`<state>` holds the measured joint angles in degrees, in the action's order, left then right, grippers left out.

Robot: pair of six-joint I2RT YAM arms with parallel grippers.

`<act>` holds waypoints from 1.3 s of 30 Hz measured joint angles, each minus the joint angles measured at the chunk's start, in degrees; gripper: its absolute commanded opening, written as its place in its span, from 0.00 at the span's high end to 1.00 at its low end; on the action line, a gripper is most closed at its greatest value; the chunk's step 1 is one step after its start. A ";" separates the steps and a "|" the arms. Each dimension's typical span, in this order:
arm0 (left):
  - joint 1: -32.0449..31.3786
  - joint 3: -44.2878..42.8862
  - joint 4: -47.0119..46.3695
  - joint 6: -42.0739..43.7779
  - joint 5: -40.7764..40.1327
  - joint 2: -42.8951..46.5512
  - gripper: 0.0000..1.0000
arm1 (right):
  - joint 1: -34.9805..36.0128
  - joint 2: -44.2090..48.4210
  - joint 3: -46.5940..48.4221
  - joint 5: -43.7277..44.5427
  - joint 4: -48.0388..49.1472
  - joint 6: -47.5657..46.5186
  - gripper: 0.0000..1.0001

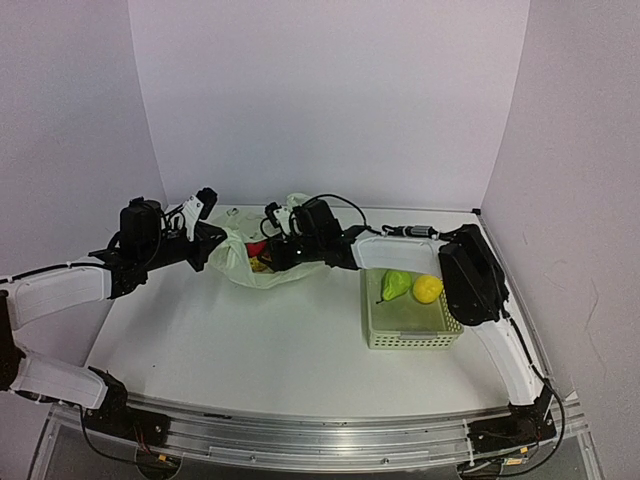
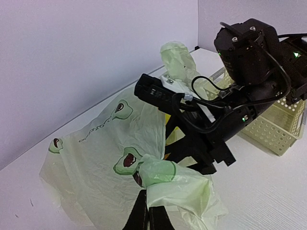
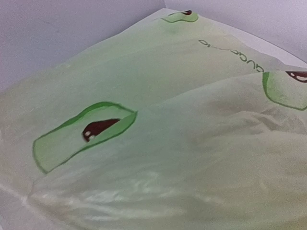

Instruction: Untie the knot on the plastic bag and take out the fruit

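The left tool [image 2: 147, 203] is clenched on a bunched edge of the plastic bag [image 2: 98, 158], seemingly holding its mouth open on the counter [image 1: 250, 350] so the right tool [image 1: 272, 252], whose grip I cannot tell, can reach the fruit [image 1: 257, 247] inside, with the basket [image 1: 400, 340] nearby.

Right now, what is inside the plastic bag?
Through the open mouth of the plastic bag, the top view shows a red fruit and a yellow fruit. The bag's film and the right arm cover the rest, so any other fruit is hidden.
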<state>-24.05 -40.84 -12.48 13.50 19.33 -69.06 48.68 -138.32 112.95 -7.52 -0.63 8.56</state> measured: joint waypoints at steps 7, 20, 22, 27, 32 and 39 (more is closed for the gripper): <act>0.00 0.00 -0.22 -0.03 0.60 -0.11 1.00 | 0.12 -7.69 10.84 11.18 -2.27 0.54 0.27; 0.00 0.03 -0.62 0.19 2.53 -0.68 1.00 | 0.10 -16.87 21.08 22.66 -11.50 -0.75 0.23; 0.00 0.03 -0.60 0.20 2.95 -0.68 1.00 | 0.10 -17.86 21.43 22.97 -11.90 -0.93 0.30; 0.00 0.03 -0.54 0.21 3.52 -0.68 1.00 | 0.14 -19.69 22.28 23.11 -12.30 -1.50 0.59; 0.00 0.03 -0.47 0.21 3.59 -0.68 1.00 | 0.12 -19.54 21.59 23.11 -11.21 -2.50 0.69; 0.00 0.03 -0.54 0.39 2.70 -0.68 1.00 | 0.12 -9.19 6.51 19.95 -6.41 -4.51 0.77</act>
<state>-24.05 -40.82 -13.02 13.90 22.03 -69.73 48.80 -147.51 119.46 12.43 -7.04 4.05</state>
